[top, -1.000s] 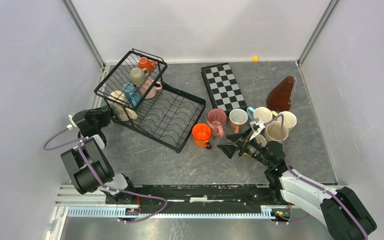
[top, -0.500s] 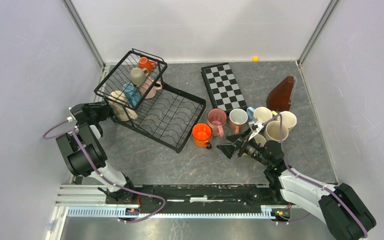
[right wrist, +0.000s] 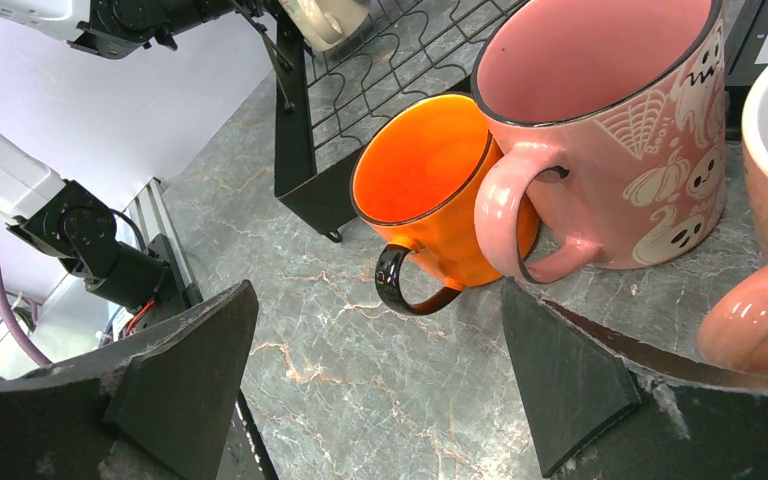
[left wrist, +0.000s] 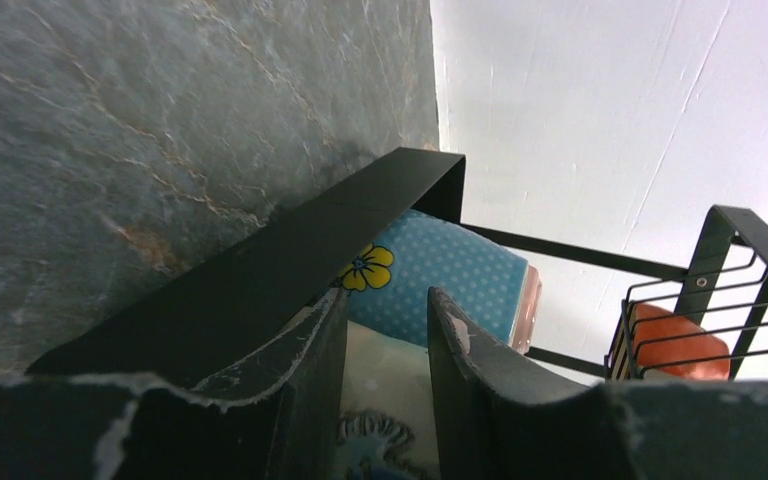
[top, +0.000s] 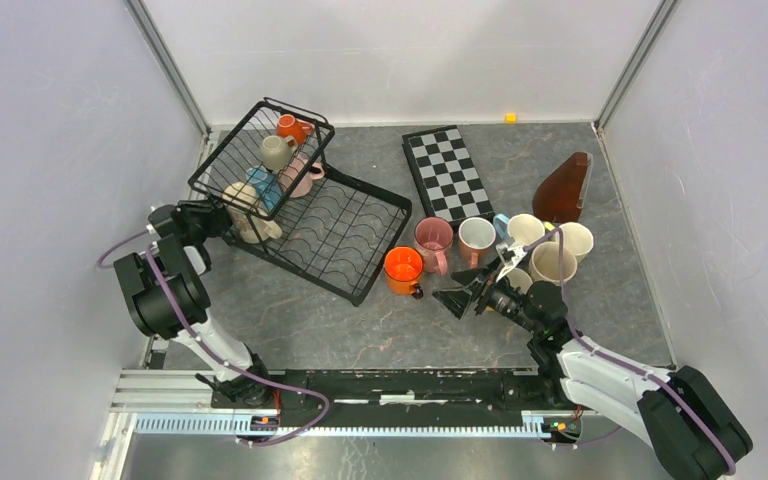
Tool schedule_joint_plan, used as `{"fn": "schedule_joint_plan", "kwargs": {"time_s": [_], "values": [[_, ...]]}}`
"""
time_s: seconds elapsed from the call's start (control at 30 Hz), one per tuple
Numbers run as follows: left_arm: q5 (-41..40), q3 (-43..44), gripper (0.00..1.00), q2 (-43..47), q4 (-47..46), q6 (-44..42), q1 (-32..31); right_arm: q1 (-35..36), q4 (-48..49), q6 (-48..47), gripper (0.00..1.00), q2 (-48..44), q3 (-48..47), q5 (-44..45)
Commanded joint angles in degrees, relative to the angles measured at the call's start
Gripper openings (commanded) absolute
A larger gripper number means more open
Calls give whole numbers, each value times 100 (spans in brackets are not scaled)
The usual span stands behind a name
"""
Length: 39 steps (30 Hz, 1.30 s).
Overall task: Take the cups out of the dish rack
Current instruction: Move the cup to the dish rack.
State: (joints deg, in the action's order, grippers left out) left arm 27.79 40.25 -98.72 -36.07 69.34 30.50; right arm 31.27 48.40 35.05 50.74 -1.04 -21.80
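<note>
The right arm lies low over the tabletop (top: pixel 360 330), reaching left from its base just as it did a second ago. The right pincer (right wrist: pixel 378 300) gapes wide with nothing between its fingers, just short of the orange mug (right wrist: pixel 430 195), whose black handle points back at it. The pink mug (right wrist: pixel 610 130), printed with ghosts and pumpkins, touches the orange one on its right. Beyond them a cluster of unloaded mugs (top: pixel 545 245) stands upright, none of them shifted.

The left arm has changed. Its elbow, close to the base rail a second ago, has swung up and away toward the left wall. The left pincer (left wrist: pixel 387 330) has advanced from the near left corner of the dish rack (top: pixel 355 235) into the lower tier. It is drawn narrow on the wall of the cream mug (left wrist: pixel 385 390), one finger on either side. The forearm points right, roughly level.

Just past the cream mug lies the blue dotted mug (left wrist: pixel 450 285) on its side, then a beige mug (top: pixel 276 151), a pale pink mug (top: pixel 302 177) and the far orange mug (top: pixel 292 127). All five remain in the rack at the tabletop's far left. The checkerboard (top: pixel 448 175) lies well apart on the right.
</note>
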Motion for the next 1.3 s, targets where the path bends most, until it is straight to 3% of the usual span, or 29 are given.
{"fn": "schedule_joint_plan", "kwargs": {"time_s": [0.0, 0.57, 0.7, 0.93, 1.27], "values": [[472, 125, 42, -128, -440, -22, -176, 38, 154, -119, 98, 22, 385, 78], [1146, -179, 33, 125, -122, -234, -303, 89, 170, -105, 98, 72, 357, 79], [1403, -7, 28, 126, 288, -399, -293, 91, 178, -99, 98, 76, 350, 62], [1924, 352, 28, 151, 1390, -1040, -299, 141, 135, -131, 98, 104, 278, 55], [2635, 599, 24, -165, 1688, -1272, -299, 195, -196, -292, 98, 2, 137, 95]]}}
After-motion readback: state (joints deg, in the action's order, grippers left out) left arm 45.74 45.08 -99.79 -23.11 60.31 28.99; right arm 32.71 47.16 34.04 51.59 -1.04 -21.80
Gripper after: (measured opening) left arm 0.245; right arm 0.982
